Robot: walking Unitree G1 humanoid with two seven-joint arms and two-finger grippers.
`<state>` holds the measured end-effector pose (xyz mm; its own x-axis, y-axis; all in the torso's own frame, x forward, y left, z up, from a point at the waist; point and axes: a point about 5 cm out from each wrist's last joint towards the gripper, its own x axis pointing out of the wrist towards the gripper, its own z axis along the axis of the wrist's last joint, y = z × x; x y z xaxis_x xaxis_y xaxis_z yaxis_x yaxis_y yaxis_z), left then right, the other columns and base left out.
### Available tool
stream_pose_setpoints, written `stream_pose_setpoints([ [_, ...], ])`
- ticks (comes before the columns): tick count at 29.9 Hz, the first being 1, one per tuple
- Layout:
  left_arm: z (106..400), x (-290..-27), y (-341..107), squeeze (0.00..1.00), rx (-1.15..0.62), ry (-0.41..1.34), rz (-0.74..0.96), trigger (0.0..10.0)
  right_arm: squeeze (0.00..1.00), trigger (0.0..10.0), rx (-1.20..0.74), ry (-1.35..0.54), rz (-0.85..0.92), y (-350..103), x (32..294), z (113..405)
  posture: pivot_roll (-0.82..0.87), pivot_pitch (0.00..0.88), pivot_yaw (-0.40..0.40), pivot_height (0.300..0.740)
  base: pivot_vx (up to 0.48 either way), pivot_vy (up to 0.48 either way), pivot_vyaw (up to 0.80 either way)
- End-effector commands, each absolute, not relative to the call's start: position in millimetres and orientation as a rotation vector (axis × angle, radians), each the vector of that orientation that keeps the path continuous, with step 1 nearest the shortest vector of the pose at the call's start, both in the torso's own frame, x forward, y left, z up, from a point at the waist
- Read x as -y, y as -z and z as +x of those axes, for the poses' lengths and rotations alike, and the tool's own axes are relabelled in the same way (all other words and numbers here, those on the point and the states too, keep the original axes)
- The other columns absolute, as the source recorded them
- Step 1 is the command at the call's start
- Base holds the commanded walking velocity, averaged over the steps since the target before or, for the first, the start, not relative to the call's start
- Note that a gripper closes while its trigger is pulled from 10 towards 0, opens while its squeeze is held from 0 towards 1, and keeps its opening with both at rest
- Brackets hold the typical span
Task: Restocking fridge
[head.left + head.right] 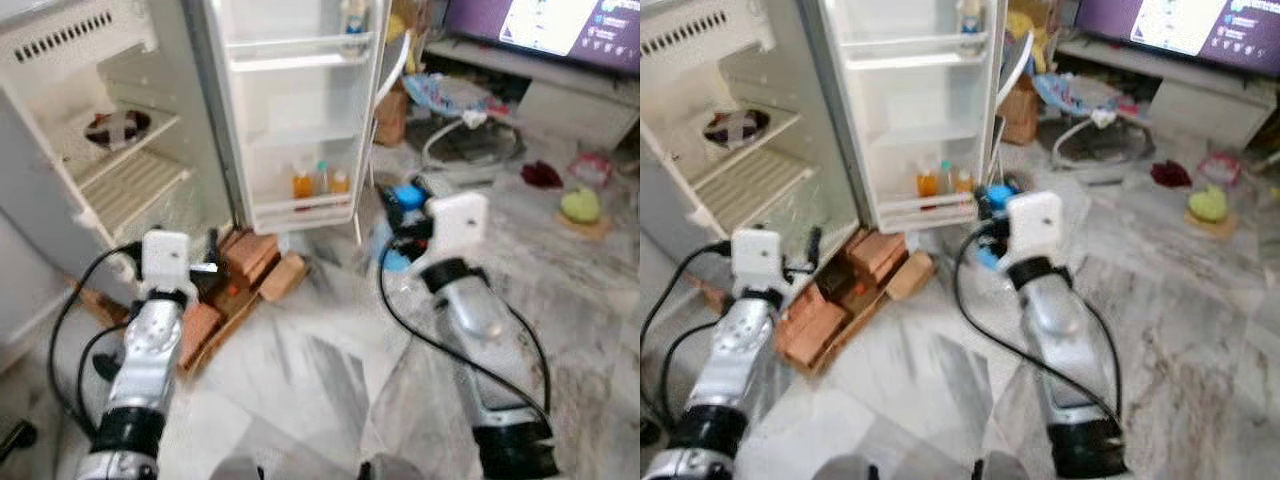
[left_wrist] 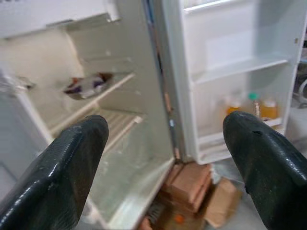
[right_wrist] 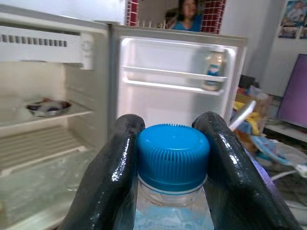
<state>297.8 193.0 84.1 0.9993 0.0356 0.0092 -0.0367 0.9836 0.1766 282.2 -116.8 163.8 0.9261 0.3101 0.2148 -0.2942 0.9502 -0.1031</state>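
Observation:
My right gripper (image 3: 169,143) is shut on the neck of a clear plastic bottle with a ribbed blue cap (image 3: 172,155). In the head views this bottle (image 1: 405,197) hangs above the floor, just right of the open fridge door (image 1: 300,110). The door's lower shelf holds three small orange and yellow bottles (image 1: 320,183), and a pale bottle (image 3: 213,69) stands on its top shelf. Lower left, my left gripper (image 2: 165,158) is open with nothing between its fingers, facing the fridge's open compartment (image 1: 120,170). A bowl (image 1: 118,128) sits on the upper wire shelf.
An open cardboard box lies by the fridge's front corner on the marble floor. A baby bouncer (image 1: 460,120), a TV on a low stand (image 1: 560,30) and a green toy (image 1: 580,205) lie to the right. A person (image 3: 188,14) stands behind the fridge.

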Motion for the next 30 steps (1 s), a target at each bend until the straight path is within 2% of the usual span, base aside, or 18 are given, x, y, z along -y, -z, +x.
stream_pose_setpoints([
  [1,299.2,-184.5,-86.7,0.0,0.018,-0.004,0.172,10.0,0.0,10.0,0.268,-0.283,-0.083,-171.9,125.3,282.5,-0.03,0.029,-0.007,0.74,0.0,0.0,0.0],
  [10,297.2,-182.7,-90.5,0.0,0.052,0.045,0.168,10.0,0.0,10.0,0.273,-0.291,-0.09,-171.6,123.8,281.8,-0.03,0.037,0.0,0.74,0.0,0.0,0.0],
  [13,297.0,-182.8,-90.8,0.0,0.054,0.047,0.169,10.0,0.0,10.0,0.273,-0.292,-0.09,-171.6,123.6,281.7,-0.03,0.037,0.0,0.74,0.281,0.0,0.0],
  [28,296.3,-183.0,-91.1,0.0,0.048,0.054,0.154,10.0,0.0,10.0,0.28,-0.318,-0.103,-172.3,119.1,281.6,-0.02,0.044,0.003,0.74,0.468,0.0,0.0],
  [30,296.7,-183.1,-90.9,0.0,0.046,0.058,0.153,10.0,0.0,10.0,0.281,-0.322,-0.102,-172.5,118.2,282.0,-0.02,0.045,0.003,0.74,0.435,0.0,0.7],
])
